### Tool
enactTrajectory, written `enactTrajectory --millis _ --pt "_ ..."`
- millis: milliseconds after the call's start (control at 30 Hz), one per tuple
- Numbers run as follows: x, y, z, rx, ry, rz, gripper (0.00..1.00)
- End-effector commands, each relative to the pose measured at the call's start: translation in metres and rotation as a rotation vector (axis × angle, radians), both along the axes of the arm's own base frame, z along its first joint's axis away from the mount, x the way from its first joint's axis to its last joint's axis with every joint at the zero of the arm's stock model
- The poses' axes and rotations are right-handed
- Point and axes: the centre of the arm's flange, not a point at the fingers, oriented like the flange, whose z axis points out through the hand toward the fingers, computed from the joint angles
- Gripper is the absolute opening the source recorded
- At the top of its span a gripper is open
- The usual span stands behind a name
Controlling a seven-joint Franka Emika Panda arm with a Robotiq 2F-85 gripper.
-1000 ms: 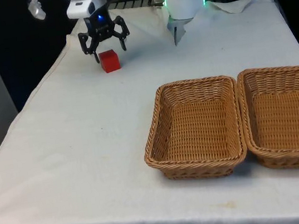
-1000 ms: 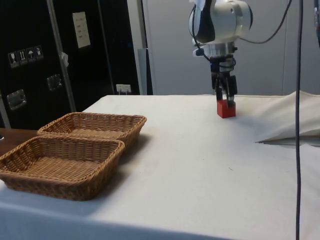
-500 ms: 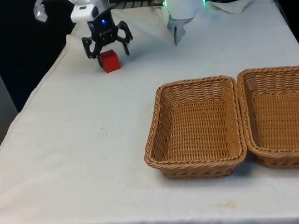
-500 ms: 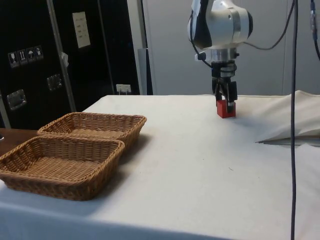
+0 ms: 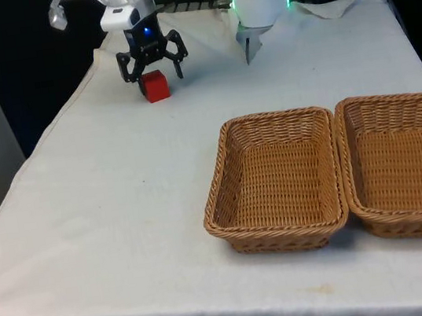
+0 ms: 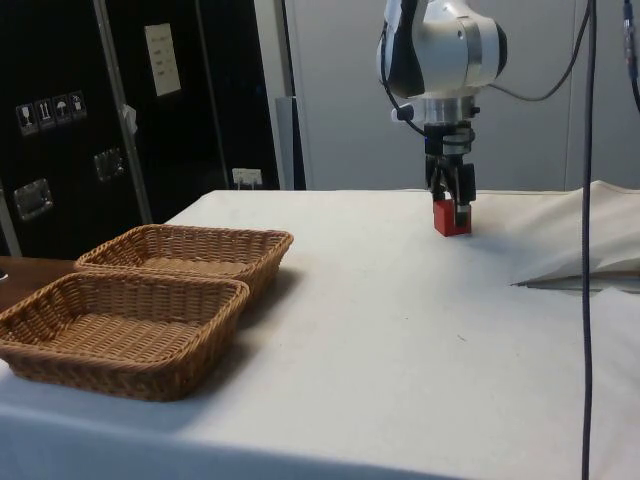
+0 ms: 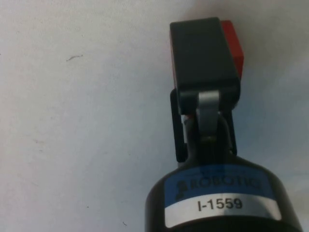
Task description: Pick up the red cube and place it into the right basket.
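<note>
Gripper (image 5: 152, 65) sits low over the red cube (image 5: 156, 86), fingers spread wide w/ one each side of the cube's top, not clamped on it. Vs 1 s ago: gripper has dropped a bit, still roughly centred over the cube. Vs 0.5 s ago: barely any change, a hair lower at most.

Side view: gripper (image 6: 451, 194) comes straight down onto the cube (image 6: 451, 217), fingertips overlapping its upper part; cube rests on the white cloth (image 6: 400, 300), same spot as before, hasn't budged.

Wrist view: one black finger pad (image 7: 203, 53) lies across the cube (image 7: 232, 44), red showing along one edge of the pad. Can't tell if the pad touches.

Cube is well apart from both wicker baskets: left basket (image 5: 276, 180) and right basket (image 5: 403, 165) stand touching side by side, nearer the camera than the cube and off to the front view's right. Both unchanged since earlier.
</note>
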Motion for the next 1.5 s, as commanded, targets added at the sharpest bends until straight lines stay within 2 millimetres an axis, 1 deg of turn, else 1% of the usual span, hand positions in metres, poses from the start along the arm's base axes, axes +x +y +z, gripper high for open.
enactTrajectory --millis 0,33,100,133,167,200,233,267,300,567,733,767,1000,1067,1300,1333,1467 --pt "0.0 -0.001 0.0 -0.001 -0.003 -0.001 0.97" --pt "0.0 0.0 0.0 -0.001 -0.002 0.0 0.9" --pt "0.0 0.0 0.0 -0.001 -0.002 0.0 0.69" --pt "0.0 -0.001 0.0 -0.001 -0.001 -0.001 0.46" --pt "0.0 0.0 0.0 0.001 0.0 -0.001 0.35" --pt "0.0 -0.001 0.0 -0.001 -0.001 -0.001 0.35" --pt "0.0 -0.001 0.0 -0.001 -0.001 -0.001 0.25" --pt "0.0 -0.001 0.0 -0.001 -0.001 -0.001 0.08" --pt "0.0 -0.001 0.001 0.0 -0.002 -0.001 0.01" --pt "0.0 0.0 0.001 0.0 -0.001 -0.001 0.02" --pt "0.009 0.002 0.01 0.006 -0.02 -0.003 0.02" --pt "0.009 0.002 0.008 0.01 -0.023 -0.001 0.02" --pt "0.026 0.01 0.03 0.021 -0.062 -0.004 0.02" --pt "0.026 0.011 0.03 0.028 -0.075 -0.002 0.02" --pt "0.045 0.023 0.047 0.026 -0.092 -0.008 0.02" --pt "0.042 0.022 0.048 0.033 -0.103 -0.006 0.02" --pt "0.054 0.029 0.054 0.03 -0.1 -0.009 0.02"
